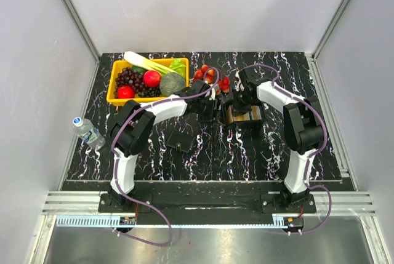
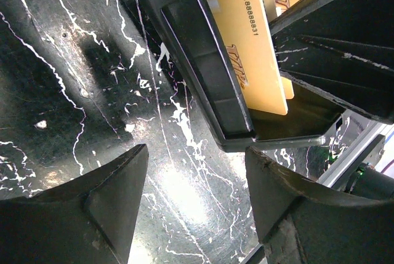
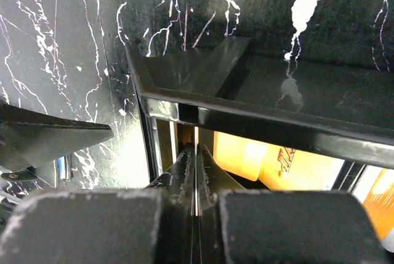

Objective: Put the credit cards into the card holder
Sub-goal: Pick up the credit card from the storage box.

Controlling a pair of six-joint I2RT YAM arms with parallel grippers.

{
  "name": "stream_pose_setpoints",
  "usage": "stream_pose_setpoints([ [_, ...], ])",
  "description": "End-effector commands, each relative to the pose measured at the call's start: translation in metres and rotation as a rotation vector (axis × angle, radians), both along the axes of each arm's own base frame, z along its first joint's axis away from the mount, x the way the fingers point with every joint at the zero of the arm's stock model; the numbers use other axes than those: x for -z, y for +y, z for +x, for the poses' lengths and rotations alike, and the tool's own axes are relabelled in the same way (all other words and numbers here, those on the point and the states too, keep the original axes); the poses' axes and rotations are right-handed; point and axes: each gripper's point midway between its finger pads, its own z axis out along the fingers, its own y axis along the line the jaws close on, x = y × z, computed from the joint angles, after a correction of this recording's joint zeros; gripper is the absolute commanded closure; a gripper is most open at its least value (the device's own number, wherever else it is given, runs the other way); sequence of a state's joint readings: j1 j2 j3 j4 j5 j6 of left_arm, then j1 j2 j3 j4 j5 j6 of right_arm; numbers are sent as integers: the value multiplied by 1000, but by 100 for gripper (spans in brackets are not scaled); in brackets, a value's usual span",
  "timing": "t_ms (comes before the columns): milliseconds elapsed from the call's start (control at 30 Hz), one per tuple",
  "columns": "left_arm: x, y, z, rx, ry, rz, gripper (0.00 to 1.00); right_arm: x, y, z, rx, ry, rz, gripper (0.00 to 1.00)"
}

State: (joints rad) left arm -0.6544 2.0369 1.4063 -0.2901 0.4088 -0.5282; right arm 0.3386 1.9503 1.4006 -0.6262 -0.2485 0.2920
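Note:
Several orange-gold credit cards point(image 1: 239, 116) lie in a deep black open tray point(image 1: 258, 120) at mid-table. My right gripper point(image 1: 241, 105) reaches down into that tray. In the right wrist view it point(image 3: 196, 147) is shut on one credit card point(image 3: 196, 136) seen edge-on as a thin bright line, with other cards point(image 3: 289, 159) beside it under the tray rim point(image 3: 277, 125). My left gripper point(image 1: 209, 105) hangs open just left of the tray, with only bare table between its fingers point(image 2: 197, 150). The cards point(image 2: 252, 48) and tray wall point(image 2: 191, 48) show above it. The black card holder point(image 1: 180, 141) lies flat nearer the arms.
A yellow basket point(image 1: 111, 95) of fruit and vegetables stands at the back left, with small red fruits point(image 1: 212, 78) beside it. A water bottle point(image 1: 88, 132) lies at the table's left edge. The two grippers are close together at the tray.

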Motion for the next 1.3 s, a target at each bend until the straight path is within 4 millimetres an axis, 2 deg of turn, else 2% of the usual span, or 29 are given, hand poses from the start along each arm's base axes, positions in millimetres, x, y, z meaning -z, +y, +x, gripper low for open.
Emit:
stream_pose_setpoints([
  [0,-27,-6,11,6,-63,-63,32,-15,2,10,-2,-57,-15,97],
  [133,-32,-1,13,-11,-88,-52,33,-35,-10,14,9,-129,-61,99],
  [233,-46,3,16,-20,-141,-50,33,-53,-20,17,23,-189,-101,100],
  [400,-68,13,20,-42,-218,-32,31,-69,-38,15,44,-222,-183,100],
  [533,-78,29,20,-70,-266,22,28,-86,-43,14,59,-263,-191,100],
  [667,-83,58,20,-128,-319,115,23,-112,-43,13,83,-322,-161,100],
  [800,-81,100,15,-218,-330,208,18,-136,-21,7,37,-352,-23,100],
  [900,-66,134,4,-288,-278,251,15,-145,6,0,-18,-345,125,100],
  [1033,-46,165,-11,-345,-212,269,14,-132,40,-12,-67,-278,237,100],
  [1133,-41,175,-22,-372,-192,277,14,-120,66,-23,-113,-233,268,100],
  [1267,-28,191,-33,-408,-140,313,14,-101,91,-33,-169,-180,288,100],
])
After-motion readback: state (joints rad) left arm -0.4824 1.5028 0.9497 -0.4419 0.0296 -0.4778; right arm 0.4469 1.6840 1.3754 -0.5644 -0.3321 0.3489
